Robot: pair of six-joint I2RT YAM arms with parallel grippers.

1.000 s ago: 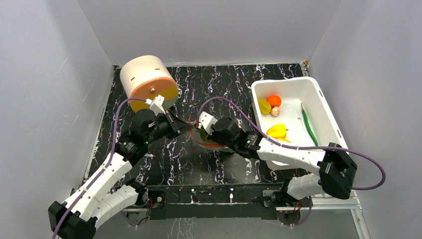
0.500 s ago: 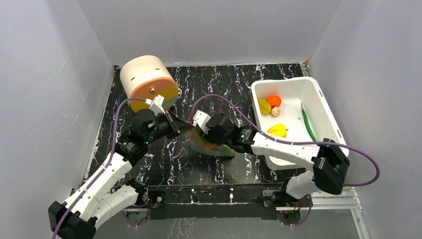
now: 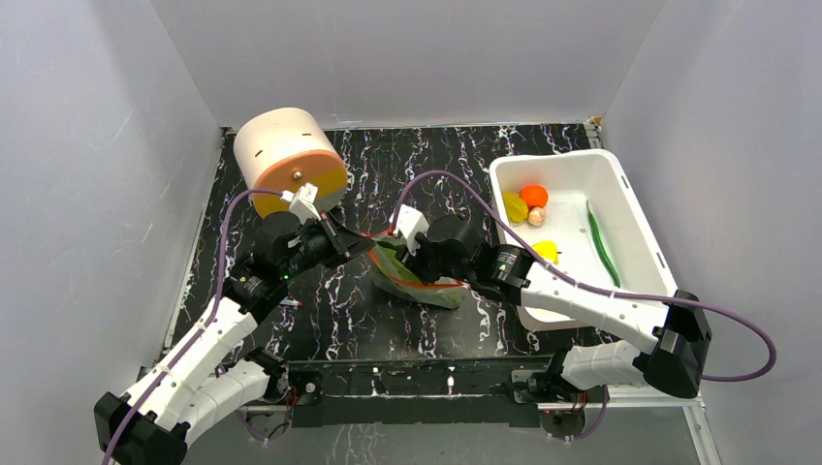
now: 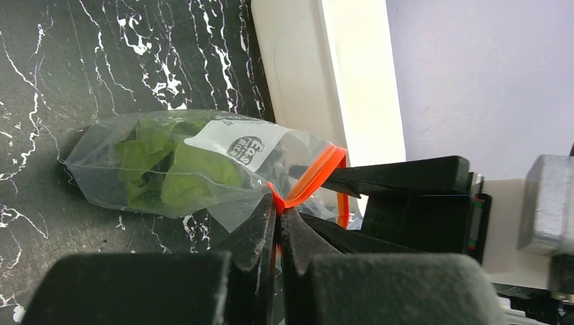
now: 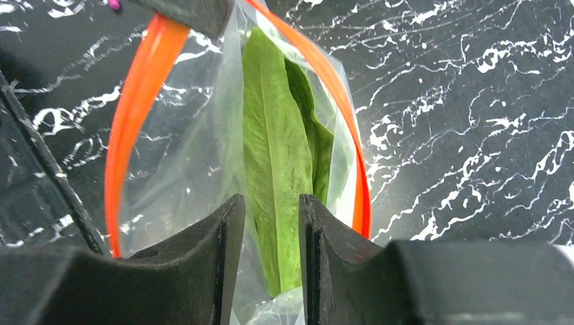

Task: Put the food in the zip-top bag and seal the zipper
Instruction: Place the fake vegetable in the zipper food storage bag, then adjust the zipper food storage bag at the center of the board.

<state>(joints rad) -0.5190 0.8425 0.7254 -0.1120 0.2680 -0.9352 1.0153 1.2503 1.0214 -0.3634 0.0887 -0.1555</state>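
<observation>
Black marble with white veins covers the tabletop [image 3: 339,325]. At its far left corner a cream drum [image 3: 281,145] lies tilted, orange face toward the arms.

The left gripper [image 4: 277,215] is clenched on the zipper [image 4: 313,177], the red-orange strip at the mouth of the zip-top bag [image 4: 95,169]. It pinches one corner of that strip between its black fingertips.

The clear, crinkled bag lies at the middle of the tabletop. A long green leaf [image 5: 274,156] is already inside. A white patch on the bag's side carries a round dark logo, but its lettering is too blurred to read.

The right gripper [image 5: 271,203] hovers at the bag's gaping mouth, released, its jaws parted with the leaf showing in the gap between them.

Further right stands a white tub [image 3: 572,218]. It holds a yellow piece [image 3: 515,205], an orange-red round fruit [image 3: 534,196] and a small pale piece [image 3: 536,217] clustered at its far left. A yellow bell pepper [image 3: 546,250] lies nearer, partly hidden by the right arm, and a green pod [image 3: 603,247] lies along the right side.
</observation>
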